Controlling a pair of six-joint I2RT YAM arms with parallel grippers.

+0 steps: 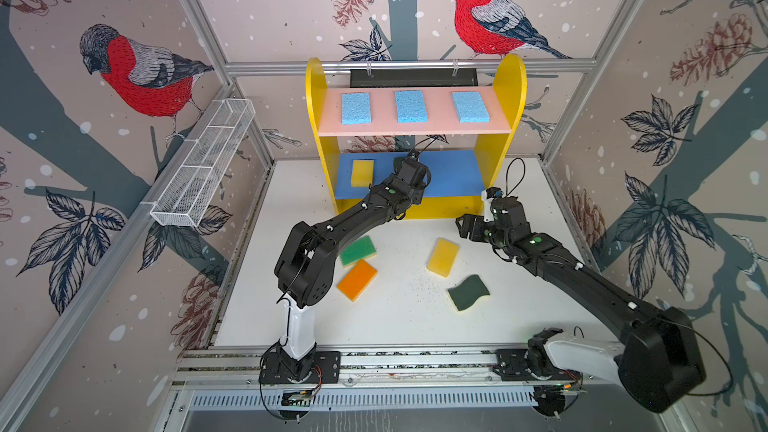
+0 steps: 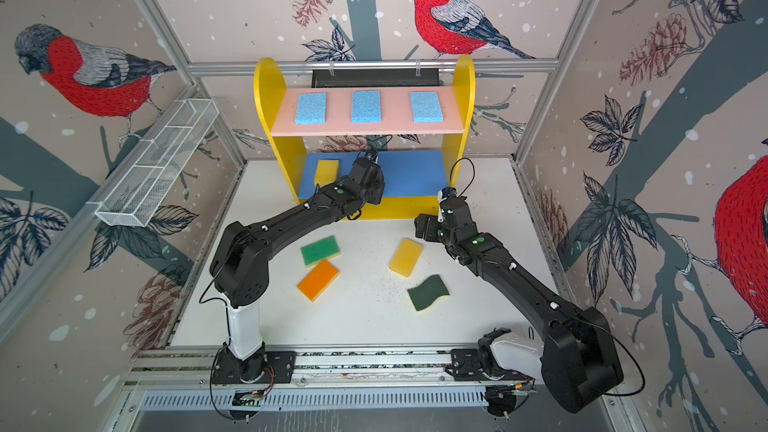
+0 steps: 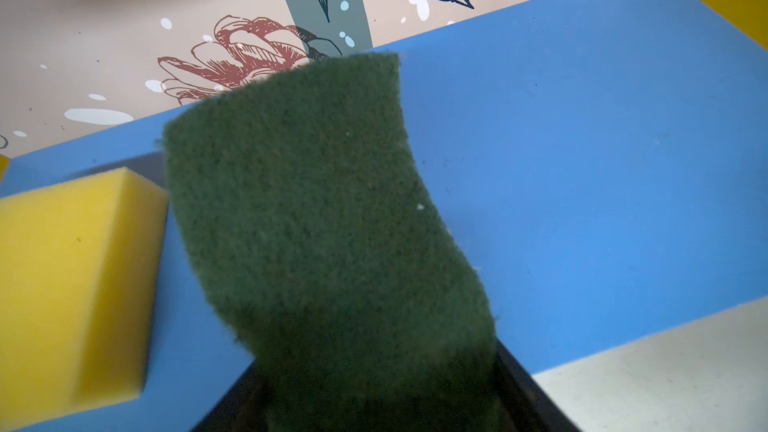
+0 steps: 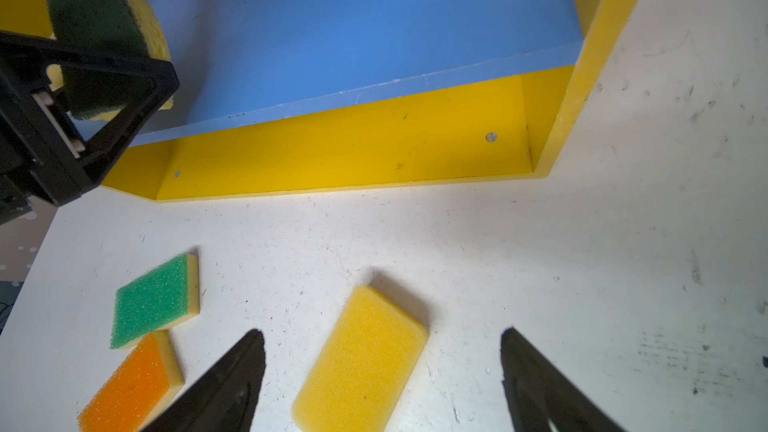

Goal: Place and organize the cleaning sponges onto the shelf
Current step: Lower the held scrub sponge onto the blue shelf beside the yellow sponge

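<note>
The shelf (image 1: 506, 118) holds three light-blue sponges (image 1: 410, 106) on its pink top board and a yellow block (image 1: 362, 172) on the blue middle board (image 3: 582, 139). My left gripper (image 3: 374, 367) is shut on a dark-green wavy scourer (image 3: 316, 209) and holds it over the blue board, beside the yellow block (image 3: 70, 284). My right gripper (image 4: 382, 333) stands open above a second yellow block (image 4: 361, 363) on the table. A green-topped sponge (image 1: 358, 250), an orange-topped sponge (image 1: 357, 280) and another dark-green scourer (image 1: 468, 292) also lie on the table.
A long white wire-mesh basket (image 1: 203, 168) hangs on the left wall rail. The shelf stands against the back wall on the white table (image 1: 395, 326). Both arm bases sit on the rail along the table's front edge.
</note>
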